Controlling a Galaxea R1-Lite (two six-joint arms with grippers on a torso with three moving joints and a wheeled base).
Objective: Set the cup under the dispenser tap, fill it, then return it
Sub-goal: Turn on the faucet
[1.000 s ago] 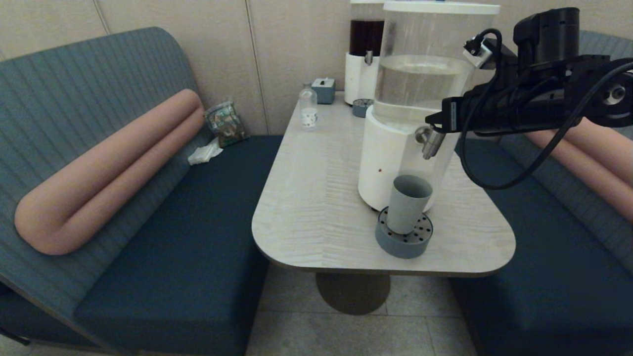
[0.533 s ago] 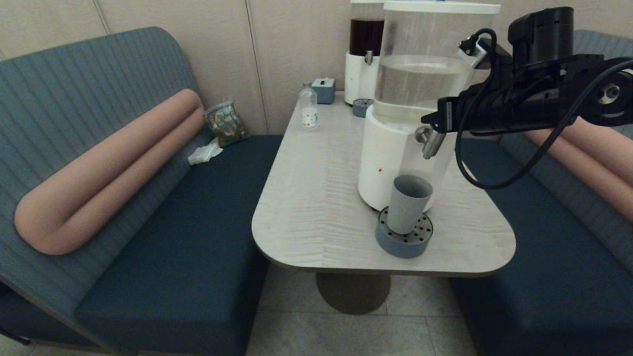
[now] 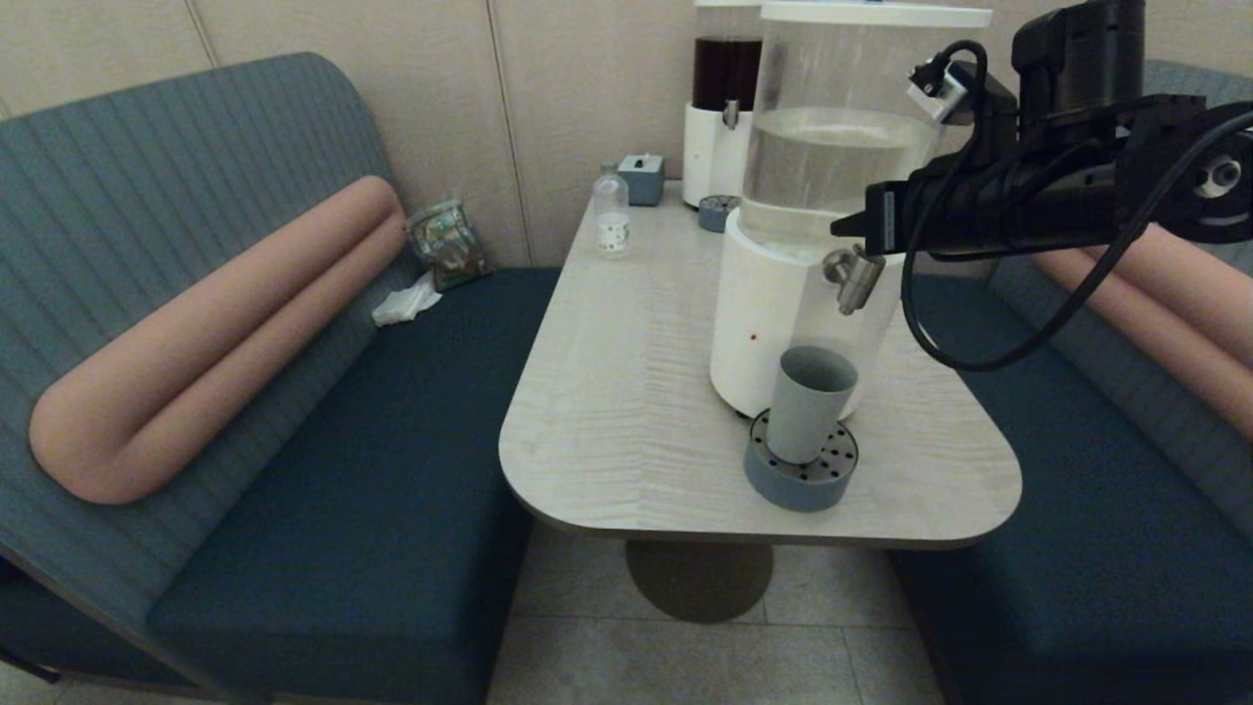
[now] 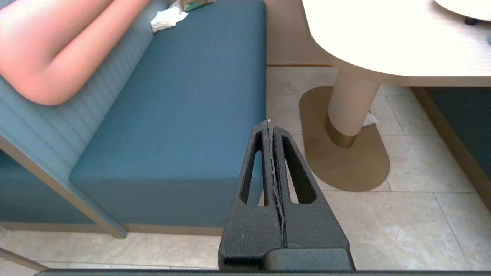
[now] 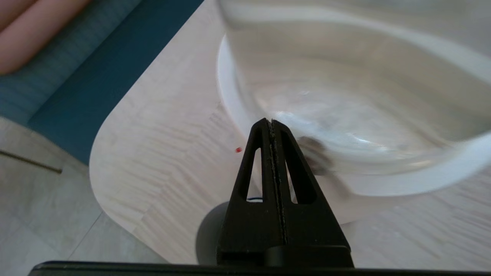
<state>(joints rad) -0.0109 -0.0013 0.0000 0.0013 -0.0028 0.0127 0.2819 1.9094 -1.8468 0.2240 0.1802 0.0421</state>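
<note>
The right gripper (image 3: 850,223), at the upper right of the head view, has its two fingers pressed together and holds nothing; its tip is just above the dispenser tap (image 3: 855,279). The left gripper (image 4: 270,128) is also pressed together, over the floor. One cup (image 3: 811,402) stands upright on one round perforated tray (image 3: 800,479), below the tap. Two dispensers: the large one (image 3: 832,176) has clear water, the smaller one (image 3: 722,98) dark liquid. One small bottle (image 3: 611,210) stands at centre top.

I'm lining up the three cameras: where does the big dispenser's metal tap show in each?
Head view: dispenser tap, right of centre, above the cup.
Left wrist view: not in it.
Right wrist view: blurred dark shape just beyond the right hand.
Shared landmark: the table.
</note>
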